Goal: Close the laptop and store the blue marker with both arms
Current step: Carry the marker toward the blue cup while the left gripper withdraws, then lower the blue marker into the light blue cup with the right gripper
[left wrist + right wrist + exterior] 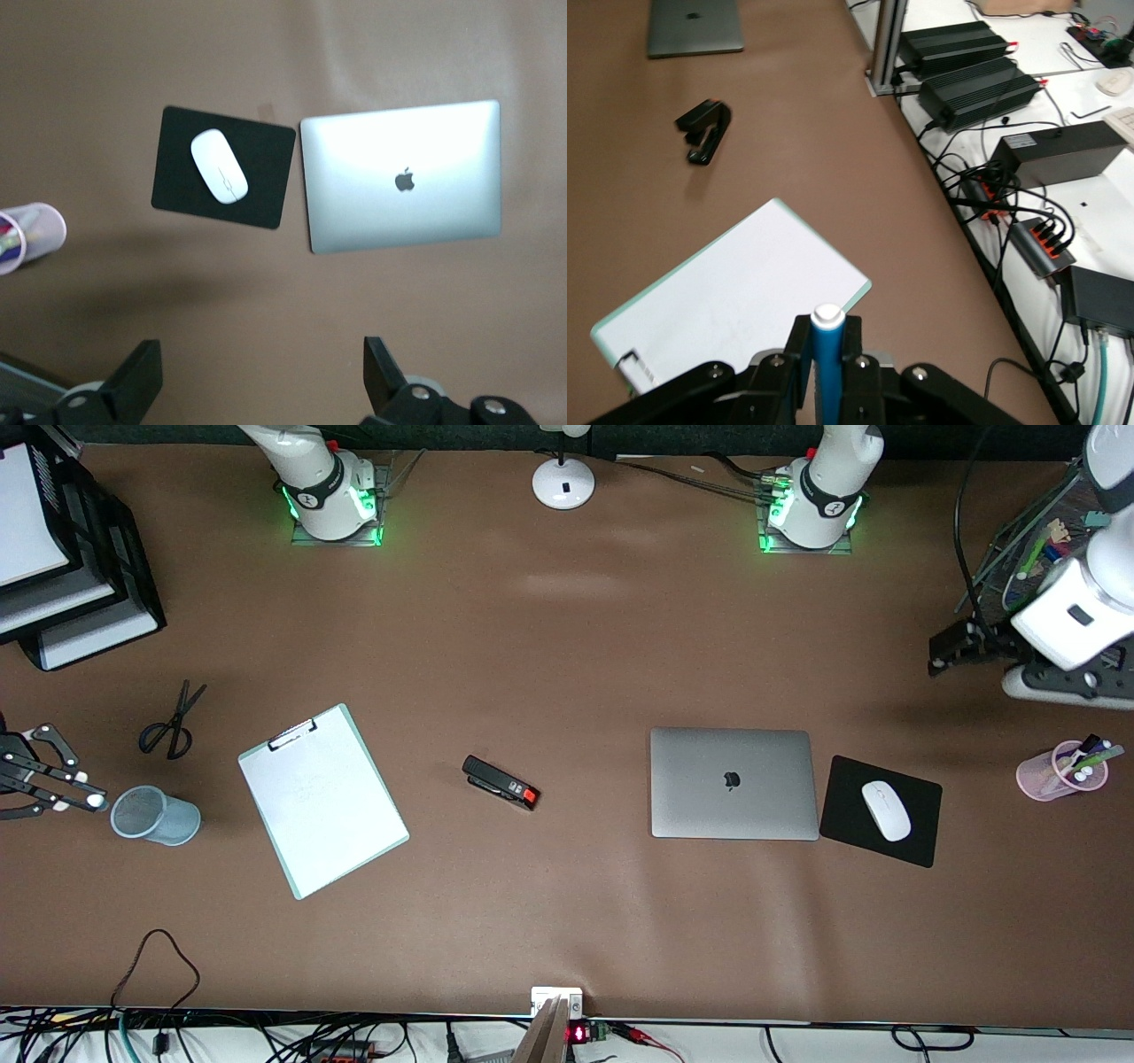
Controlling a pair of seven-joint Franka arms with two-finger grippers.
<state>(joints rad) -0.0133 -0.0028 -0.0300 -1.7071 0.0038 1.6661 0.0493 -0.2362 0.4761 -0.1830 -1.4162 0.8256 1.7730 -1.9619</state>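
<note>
The silver-grey laptop (733, 783) lies closed on the table, apple logo up, toward the left arm's end; it also shows in the left wrist view (403, 177) and the right wrist view (695, 27). My right gripper (75, 790) is at the right arm's end of the table, beside a grey mesh cup (155, 815). In the right wrist view it (827, 335) is shut on the blue marker (828, 354), white end out (95, 801). My left gripper (952, 646) is open and empty in the air, fingers (133, 381) wide apart.
A black mouse pad (921, 841) with a white mouse (886, 810) lies beside the laptop. A pink pen cup (1059, 771) stands at the left arm's end. A stapler (500, 782), clipboard (323, 802), scissors (170, 722) and black paper trays (106, 567) are also on the table.
</note>
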